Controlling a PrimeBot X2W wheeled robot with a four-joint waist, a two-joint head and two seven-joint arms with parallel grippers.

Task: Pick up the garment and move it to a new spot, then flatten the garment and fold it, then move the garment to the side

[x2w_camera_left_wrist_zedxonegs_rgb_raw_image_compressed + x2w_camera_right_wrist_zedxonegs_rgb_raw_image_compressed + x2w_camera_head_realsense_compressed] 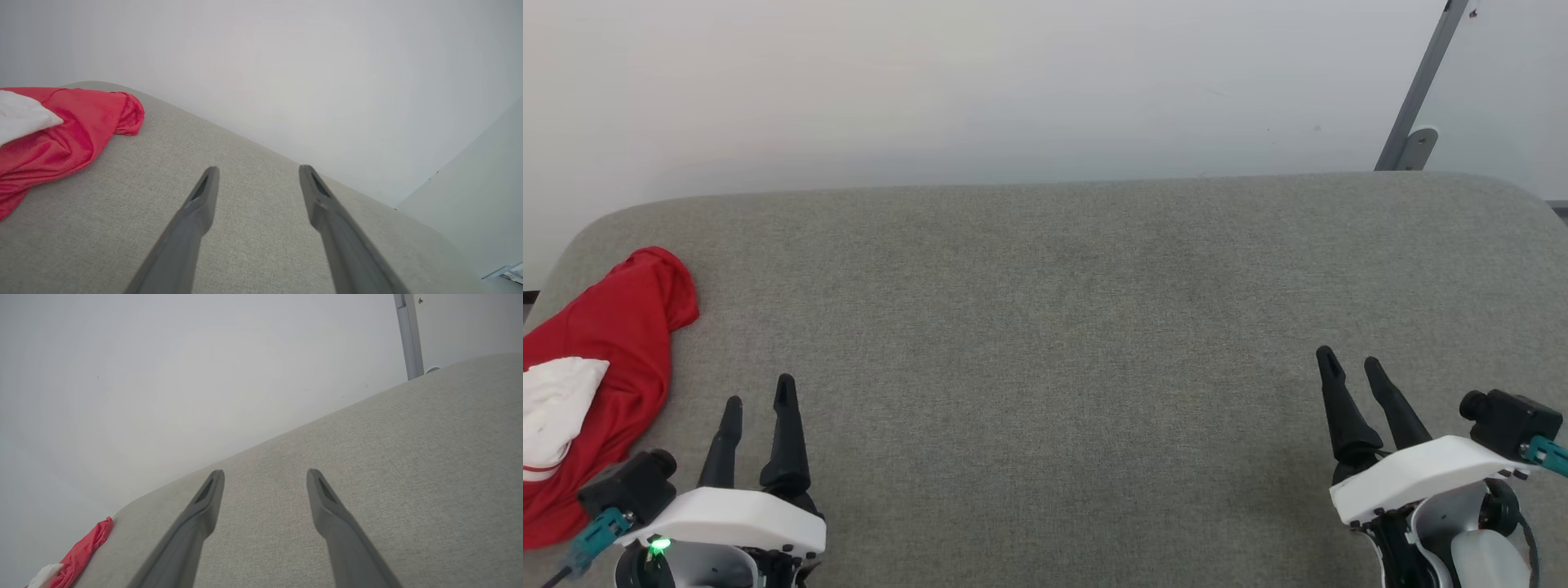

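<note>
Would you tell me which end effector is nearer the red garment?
The left end effector; the garment lies beside it, far from the right end effector.

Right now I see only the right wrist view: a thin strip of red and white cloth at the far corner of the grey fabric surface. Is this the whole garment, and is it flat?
Observer: Not flat. The head view shows the red and white jersey T-shirt lying crumpled at the left end of the grey fabric-covered surface.
Operator: Where is the left gripper?
Observer: The left gripper is close beside the T-shirt, on its right.
Operator: Is it open?
Observer: Yes. In the left wrist view its fingers stand wide with nothing between them.
</note>
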